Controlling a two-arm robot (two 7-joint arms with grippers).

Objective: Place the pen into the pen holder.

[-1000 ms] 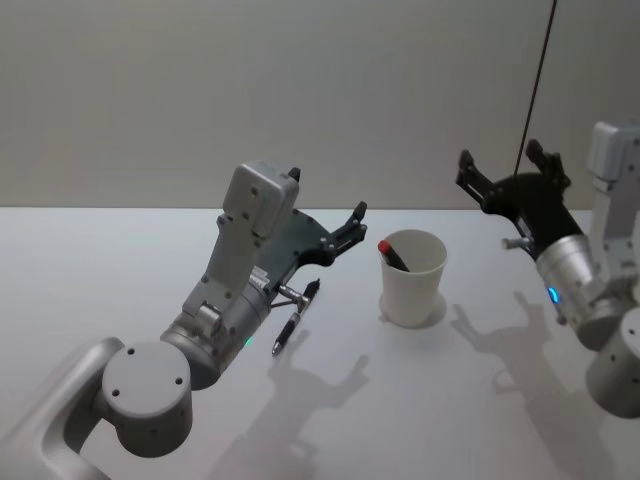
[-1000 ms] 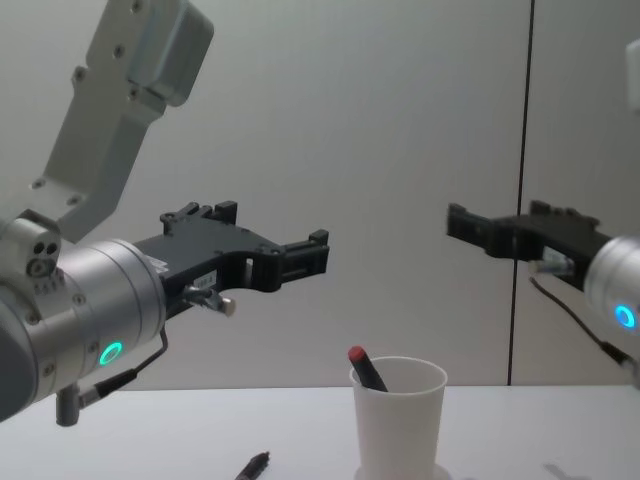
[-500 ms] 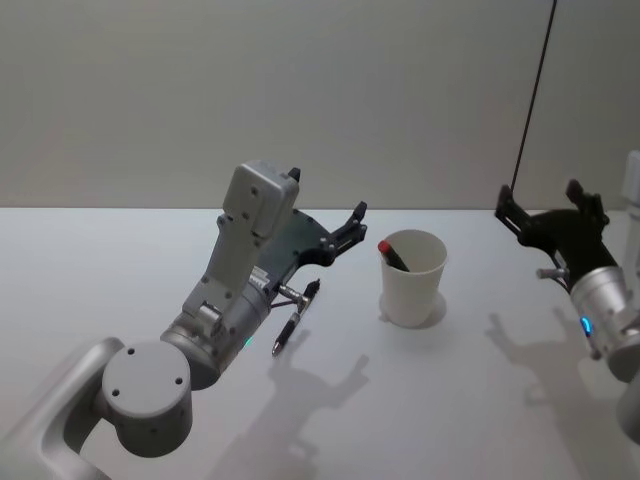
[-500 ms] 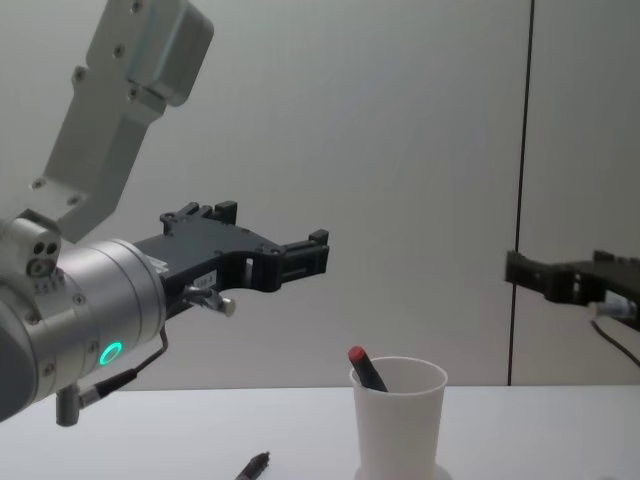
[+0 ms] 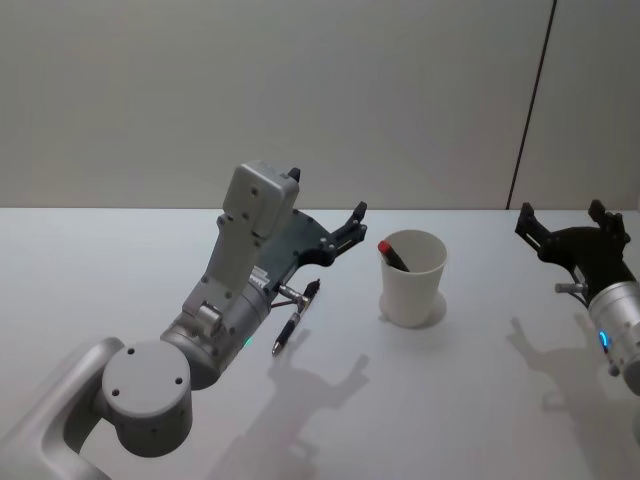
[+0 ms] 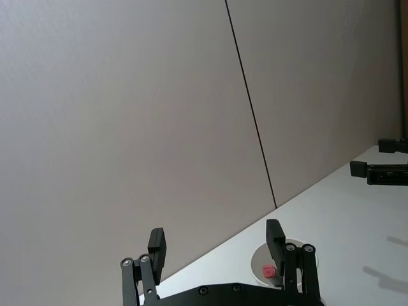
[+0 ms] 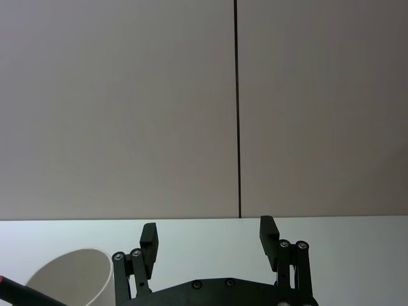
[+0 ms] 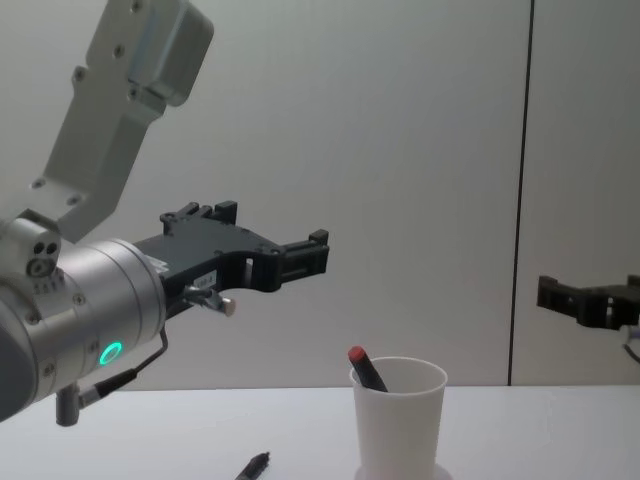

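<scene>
DESK: What stands at the centre of the shot?

PHOTOGRAPHER: The pen holder (image 5: 413, 285), a plain white paper cup, stands upright on the pale table (image 5: 120, 250), a little right of centre. A red-capped pen (image 5: 392, 254) leans inside it, with its cap showing at the left side of the rim.

DESK: Is there a second pen?

PHOTOGRAPHER: Yes. A dark pen (image 5: 288, 330) lies flat on the table, left of the cup and apart from it. It is angled from near left to far right.

DESK: Where are the robot's hands?

PHOTOGRAPHER: The left hand (image 6: 215, 241) hangs raised over the table, above the dark pen and left of the cup. It points toward the far right, with the cup just ahead of it. Its fingers are spread wide and nothing is between them. The right hand (image 5: 562, 215) is raised too, at the table's right side, well apart from the cup. Its fingers are parted and it grasps nothing.

DESK: Is anything touching the cup?

PHOTOGRAPHER: Only the red-capped pen inside it and the table under it.
</scene>
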